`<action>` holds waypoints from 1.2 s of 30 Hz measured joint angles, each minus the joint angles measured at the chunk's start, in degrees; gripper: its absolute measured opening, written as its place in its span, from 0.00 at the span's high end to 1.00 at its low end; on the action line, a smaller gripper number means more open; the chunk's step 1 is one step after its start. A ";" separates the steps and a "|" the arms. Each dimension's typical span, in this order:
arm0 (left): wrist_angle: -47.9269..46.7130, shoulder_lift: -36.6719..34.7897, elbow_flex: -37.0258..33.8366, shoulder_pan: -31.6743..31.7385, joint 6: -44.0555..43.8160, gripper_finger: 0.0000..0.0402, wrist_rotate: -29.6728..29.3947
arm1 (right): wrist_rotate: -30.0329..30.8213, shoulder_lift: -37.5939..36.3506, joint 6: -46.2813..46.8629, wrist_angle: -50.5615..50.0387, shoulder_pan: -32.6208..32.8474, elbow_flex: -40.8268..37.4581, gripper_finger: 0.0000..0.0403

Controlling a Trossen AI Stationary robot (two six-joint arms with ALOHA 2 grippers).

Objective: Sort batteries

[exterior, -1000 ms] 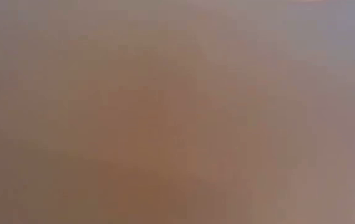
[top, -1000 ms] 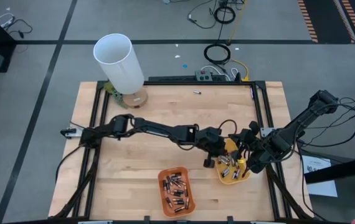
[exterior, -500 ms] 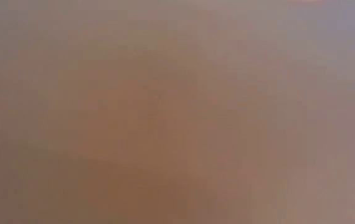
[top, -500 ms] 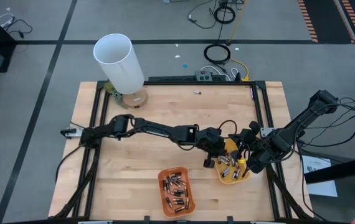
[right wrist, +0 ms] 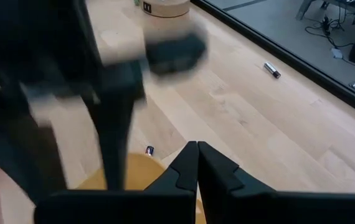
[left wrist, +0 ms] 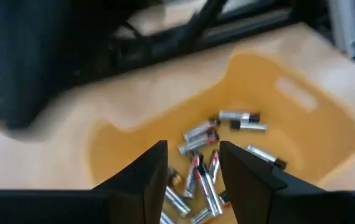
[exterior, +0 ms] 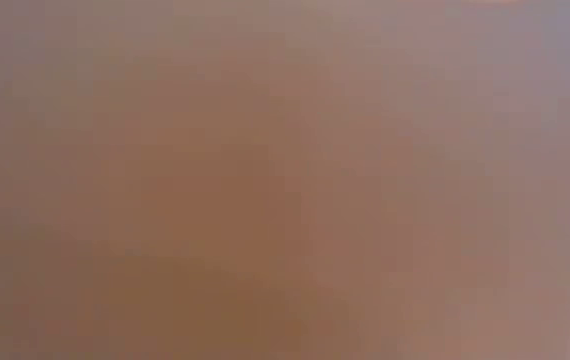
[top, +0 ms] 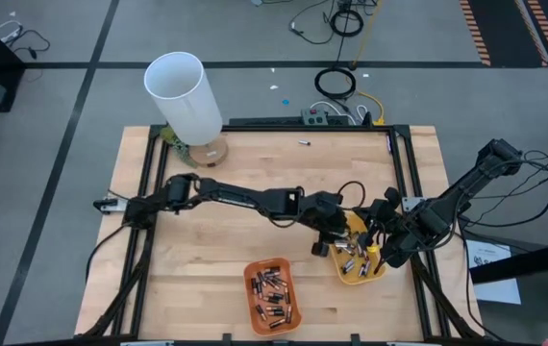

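Observation:
A yellow tray (top: 370,277) near the table's right edge holds several small silvery batteries (left wrist: 202,134). My left gripper (left wrist: 193,165) hangs open just above the tray's left part (top: 335,240), with nothing between its fingers. My right gripper (right wrist: 196,163) is shut and waits at the tray's right side (top: 382,240). An orange tray (top: 251,288) near the front edge holds several dark batteries (top: 272,293). The low view shows only a brownish blur.
A tall white tube (top: 183,96) stands on a round base at the far left corner. One lone battery (top: 305,142) lies near the far edge, another (right wrist: 149,150) on the wood just beyond the yellow tray. Bare wood lies between the tube and the trays.
My left gripper has risen a little above the yellow tray. My right arm has kept still.

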 joint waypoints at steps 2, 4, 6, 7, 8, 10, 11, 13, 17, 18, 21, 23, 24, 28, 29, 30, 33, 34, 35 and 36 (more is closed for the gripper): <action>-3.29 -2.62 0.16 0.00 2.56 0.61 -0.04 | -0.53 0.00 0.00 0.11 0.00 0.00 1.00; -8.42 -5.00 0.22 0.31 4.78 0.61 -0.12 | -1.41 0.00 -0.13 0.31 0.04 0.00 1.00; -13.26 -6.59 0.15 0.93 6.55 0.61 -0.13 | -1.41 0.08 -0.15 0.33 0.35 0.00 1.00; -16.39 -7.48 0.04 1.45 6.99 0.61 -0.13 | -1.46 0.14 -0.15 0.33 0.54 0.00 1.00; -18.72 -8.20 -0.02 2.08 7.29 0.61 -0.15 | -1.45 0.15 -0.15 0.32 0.71 0.00 1.00; -21.17 -9.43 -0.34 3.51 7.53 0.61 -0.16 | -1.45 0.21 -0.16 0.43 1.04 0.00 1.00; -22.02 -9.64 -0.88 4.25 7.45 0.61 -0.03 | -1.46 0.22 -0.30 0.51 1.25 0.00 1.00; -23.74 -9.75 -2.67 5.64 6.93 0.61 1.02 | -1.45 0.22 -0.48 0.89 1.58 0.00 1.00; -19.44 -9.50 -8.90 7.18 7.15 0.61 1.65 | -1.48 0.24 -0.70 0.85 1.77 0.00 1.00; -17.82 -9.57 -10.36 7.42 7.05 0.61 1.81 | -1.44 0.22 -0.79 0.87 1.77 0.00 1.00; -14.90 -9.57 -13.34 7.60 7.30 0.61 1.78 | -1.46 0.24 -0.90 0.86 1.77 0.00 1.00; -11.20 -9.57 -15.30 7.52 8.46 0.61 -0.66 | -1.44 0.24 -0.99 0.89 1.77 0.00 1.00; -9.80 -9.57 -16.03 7.38 8.63 0.61 -2.51 | -1.45 0.26 -1.09 0.94 1.77 0.00 1.00; -7.61 -8.98 -16.61 7.13 8.77 0.61 -5.45 | -1.44 0.26 -1.09 1.29 1.75 0.00 1.00; -7.83 -8.92 -16.61 7.13 8.49 0.61 -5.55 | -1.44 0.26 -1.09 1.30 1.75 0.00 1.00; -7.68 -8.58 -16.61 7.13 8.21 0.61 -5.51 | -1.44 0.26 -1.09 1.30 1.75 0.00 1.00; -6.85 -7.51 -16.56 6.80 6.31 0.61 -4.48 | -1.45 0.27 -1.09 1.51 1.75 0.00 1.00; -5.90 -6.77 -16.45 6.64 5.44 0.61 -4.47 | -1.41 0.25 -1.09 1.52 1.75 0.00 1.00; -5.34 -6.34 -16.18 6.41 5.10 0.61 -4.46 | -1.41 0.25 -1.09 1.56 1.75 0.00 1.00; -5.24 -5.72 -16.05 6.17 5.08 0.61 -4.46 | -1.47 0.28 -1.15 1.58 1.75 0.00 1.00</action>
